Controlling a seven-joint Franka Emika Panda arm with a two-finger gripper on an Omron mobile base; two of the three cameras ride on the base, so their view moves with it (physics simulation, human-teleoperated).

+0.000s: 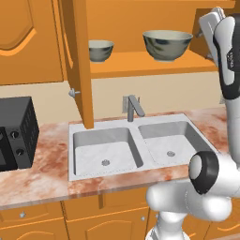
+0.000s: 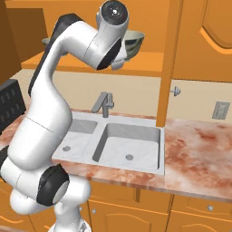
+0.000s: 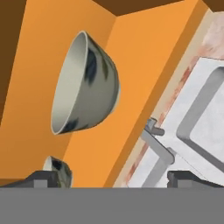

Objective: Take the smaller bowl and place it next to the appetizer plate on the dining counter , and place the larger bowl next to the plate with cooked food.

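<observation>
The large bowl [image 1: 167, 44] and the small bowl [image 1: 101, 50] look like glazed ceramic: mottled dark grey-green outside with a soft sheen, smooth pale cream inside. They sit on a shelf [image 1: 150, 63] of plain, matt orange wood, like the cabinet door [image 1: 77, 61]. The bench [image 1: 42, 171] is polished reddish-brown and cream marbled stone. The 2-basin sink [image 1: 136, 145] is smooth pale grey, the tap [image 1: 133, 108] dull grey metal. The microwave [image 1: 16, 133] is matt black.

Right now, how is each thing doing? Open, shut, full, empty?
Big bowl: upright on the cupboard shelf, looks empty.
Small bowl: upright on the same shelf, untouched.
Cupboard door: swung open.
Sink: both basins empty, no water running from the tap.
Gripper: open, holding nothing.
</observation>
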